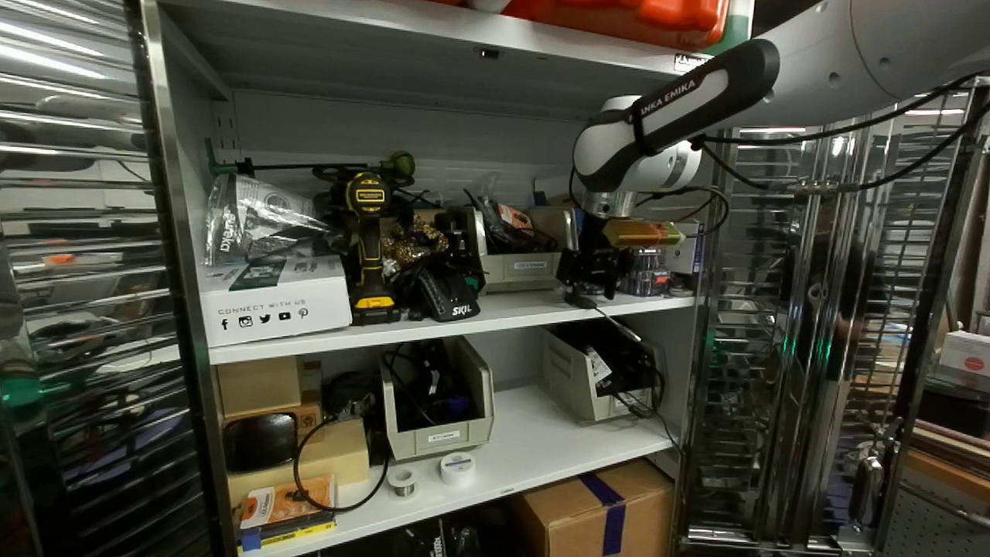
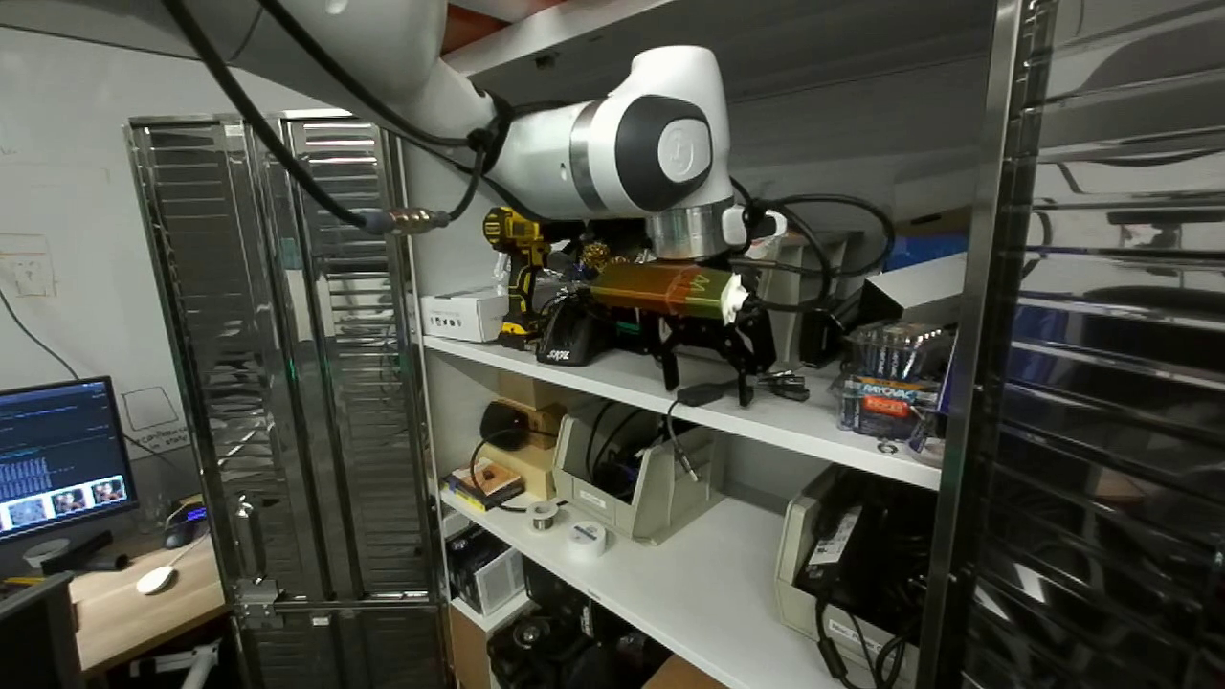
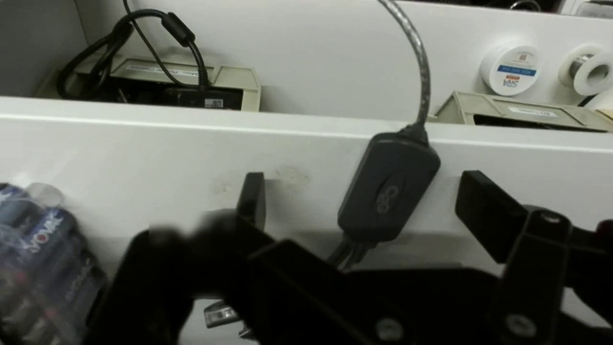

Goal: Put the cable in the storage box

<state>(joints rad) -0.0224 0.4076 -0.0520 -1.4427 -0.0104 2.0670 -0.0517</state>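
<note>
the gripper (image 3: 366, 203) has its two black fingers (image 3: 488, 215) spread wide apart, pointing down. the cable (image 3: 389, 187) is on the upper shelf (image 3: 143, 163), by the front edge. in the wrist view its dark grey block shows between the fingers, with a gap on each side. its shiny wire (image 3: 425, 86) goes over the edge, and in an exterior view a plug (image 2: 689, 469) hangs at the low end.

near the gripper, on the same shelf, is a pack of batteries (image 2: 885, 397). a grey bin (image 1: 503, 267) sits there too. farther off, a yellow and black drill (image 1: 369, 232) stands next to a white box (image 1: 278, 298).

on the lower shelf (image 1: 518, 425) is a bin of dark wires (image 1: 414, 445), with a white roll (image 1: 458, 468) and a spool (image 1: 402, 483) near its front. well apart from it, a bin of black cords (image 1: 562, 367) has some spilling over. i cannot tell which of the three bins is the box in the task.

below is a brown carton (image 1: 572, 526).
</note>
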